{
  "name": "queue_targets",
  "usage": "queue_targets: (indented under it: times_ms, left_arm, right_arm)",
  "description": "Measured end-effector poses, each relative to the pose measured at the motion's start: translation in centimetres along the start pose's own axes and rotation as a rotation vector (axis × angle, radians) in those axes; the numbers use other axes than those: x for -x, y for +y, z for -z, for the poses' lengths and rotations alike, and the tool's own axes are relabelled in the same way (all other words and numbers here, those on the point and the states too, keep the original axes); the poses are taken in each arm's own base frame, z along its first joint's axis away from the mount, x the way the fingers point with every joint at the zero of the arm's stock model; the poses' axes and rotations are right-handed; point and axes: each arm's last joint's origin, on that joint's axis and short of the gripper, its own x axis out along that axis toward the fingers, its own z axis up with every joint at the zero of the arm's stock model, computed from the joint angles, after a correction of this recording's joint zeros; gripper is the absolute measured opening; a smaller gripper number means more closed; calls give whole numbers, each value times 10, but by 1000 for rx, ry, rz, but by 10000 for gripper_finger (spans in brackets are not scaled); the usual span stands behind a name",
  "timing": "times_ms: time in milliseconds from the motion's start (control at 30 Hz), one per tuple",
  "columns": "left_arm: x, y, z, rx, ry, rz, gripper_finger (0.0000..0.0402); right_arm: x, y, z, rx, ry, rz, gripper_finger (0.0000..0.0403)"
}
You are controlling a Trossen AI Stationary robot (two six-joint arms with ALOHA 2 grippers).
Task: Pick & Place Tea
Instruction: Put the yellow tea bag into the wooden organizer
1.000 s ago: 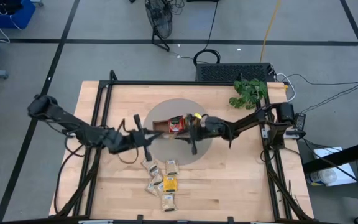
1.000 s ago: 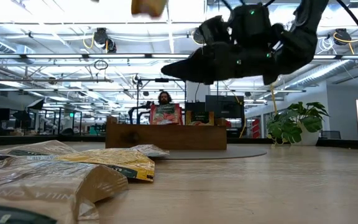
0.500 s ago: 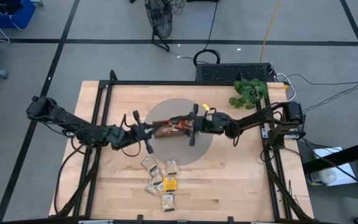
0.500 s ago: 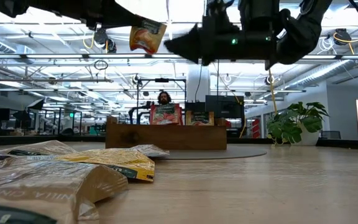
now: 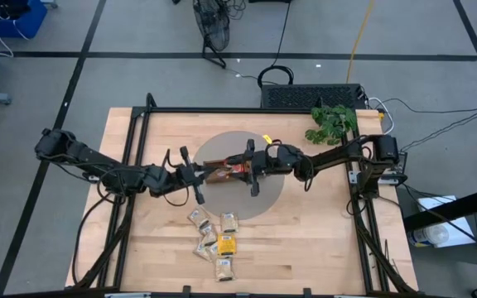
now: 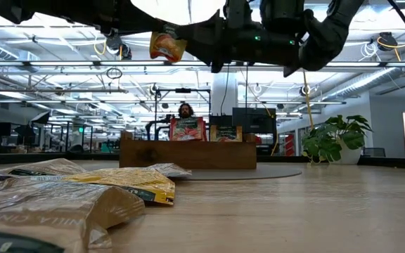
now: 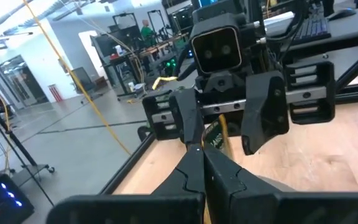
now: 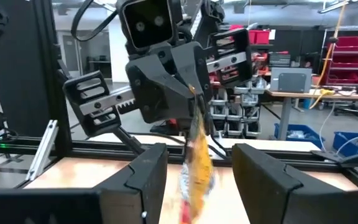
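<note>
Tea: one red sachet [image 6: 167, 44] hangs high above the wooden tray [image 6: 188, 154], pinched tight in the left gripper [image 5: 200, 173]. The right gripper [image 8: 194, 171] faces it with fingers apart, one on each side, not touching. The sachet's print is too blurred to read. More sachets [image 5: 214, 241] lie near the tray.

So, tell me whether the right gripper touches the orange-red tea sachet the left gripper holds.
Apart. Right wrist view: orange-red tea sachet hangs inside open right gripper, gaps both sides.
</note>
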Motion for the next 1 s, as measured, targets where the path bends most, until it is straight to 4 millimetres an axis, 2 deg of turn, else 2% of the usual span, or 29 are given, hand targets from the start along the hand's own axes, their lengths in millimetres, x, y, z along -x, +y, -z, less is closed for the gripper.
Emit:
queue_targets:
  times_ms: [133,233,333,467,567,700,833,1000]
  left_arm:
    - [0,0,0,-6,0,2,0]
    - [0,0,0,-8,0,2,0]
    - [0,0,0,-8,1,2,0]
    - [0,0,0,-8,1,2,1]
    - [0,0,0,4,1,2,11]
    - [3,0,-3,78,-15,5,49]
    - [13,2,-15,109,-66,22,101]
    - [27,6,-25,114,-92,45,149]
  right_arm:
    - [0,-2,-1,0,-7,2,163]
    - [0,-2,-1,1,-9,2,148]
    - [0,-2,-1,5,-13,2,104]
    - [0,-2,0,58,-3,2,15]
    - [0,-2,1,78,12,3,3]
    - [1,-3,7,89,71,37,0]
    - [2,-6,15,145,164,140,0]
    - [8,-6,20,142,325,146,0]
